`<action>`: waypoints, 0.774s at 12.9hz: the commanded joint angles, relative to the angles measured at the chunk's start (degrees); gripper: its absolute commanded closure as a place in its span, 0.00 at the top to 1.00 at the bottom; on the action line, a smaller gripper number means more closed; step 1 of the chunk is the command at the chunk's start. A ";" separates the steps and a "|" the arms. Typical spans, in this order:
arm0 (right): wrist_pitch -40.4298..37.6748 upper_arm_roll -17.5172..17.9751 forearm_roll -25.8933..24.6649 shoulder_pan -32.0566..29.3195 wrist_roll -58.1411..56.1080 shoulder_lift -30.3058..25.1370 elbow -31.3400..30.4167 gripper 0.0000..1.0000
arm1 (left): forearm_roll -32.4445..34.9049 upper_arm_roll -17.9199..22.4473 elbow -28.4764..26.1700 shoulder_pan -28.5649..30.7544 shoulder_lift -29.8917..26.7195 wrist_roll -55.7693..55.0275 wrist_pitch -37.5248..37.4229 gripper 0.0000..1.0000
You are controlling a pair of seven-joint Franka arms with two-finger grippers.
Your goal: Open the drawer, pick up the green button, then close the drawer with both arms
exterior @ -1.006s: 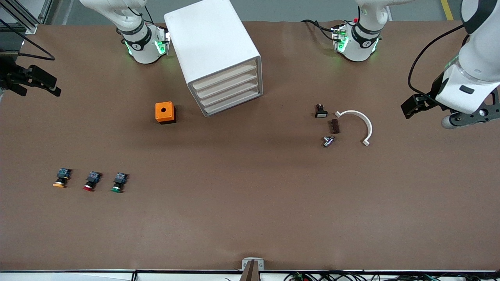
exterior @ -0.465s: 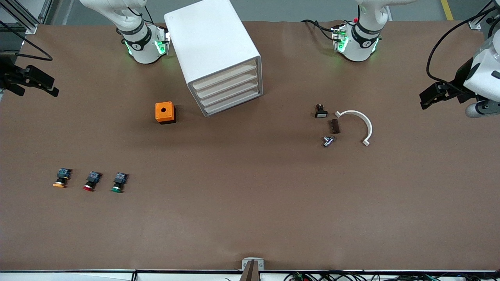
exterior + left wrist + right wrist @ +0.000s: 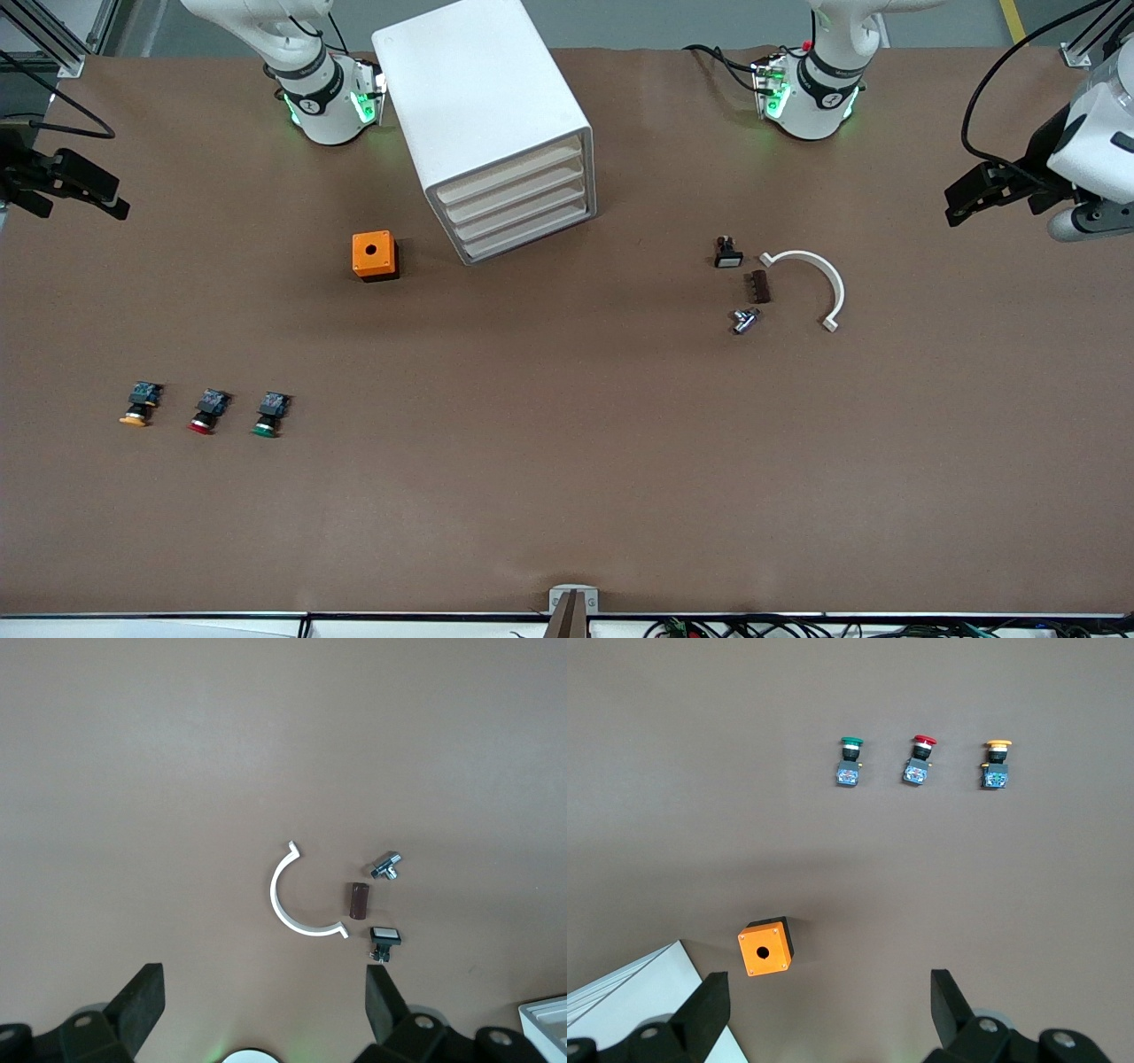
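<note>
The white cabinet (image 3: 483,97) stands between the arm bases; its lowest drawer (image 3: 529,233) is shut, like the three above it. The green-capped button (image 3: 265,416) lies on the table near the right arm's end, beside the red-capped and orange-capped ones; it also shows in the right wrist view (image 3: 850,760). My right gripper (image 3: 828,992) is open and empty, high over the table beside the orange box. My left gripper (image 3: 263,992) is open and empty, high over the table at the left arm's end, away from the cabinet.
An orange box (image 3: 374,255) with a hole sits beside the cabinet. A red-capped button (image 3: 205,414) and an orange-capped button (image 3: 138,406) lie by the green one. A white curved piece (image 3: 819,275), a brown block (image 3: 758,286), a small switch (image 3: 727,253) and a metal fitting (image 3: 744,320) lie toward the left arm's end.
My left arm has swung away from the small parts toward its end of the table and risen. My right gripper has barely shifted. Nothing on the table has moved.
</note>
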 commanded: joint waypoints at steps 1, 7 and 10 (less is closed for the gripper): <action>0.15 0.33 -0.21 -0.73 -0.23 -0.16 0.30 1.00 | -1.03 0.73 -2.50 -0.07 -2.20 0.87 1.30 1.00; 0.85 0.33 -0.21 -1.43 -0.32 -0.16 0.30 1.00 | -2.69 0.73 -2.32 0.10 -2.02 1.22 1.12 1.00; 0.85 0.33 -0.12 -1.87 -0.41 -0.08 0.30 1.00 | -2.61 0.73 -1.80 0.19 -1.76 1.22 1.03 1.00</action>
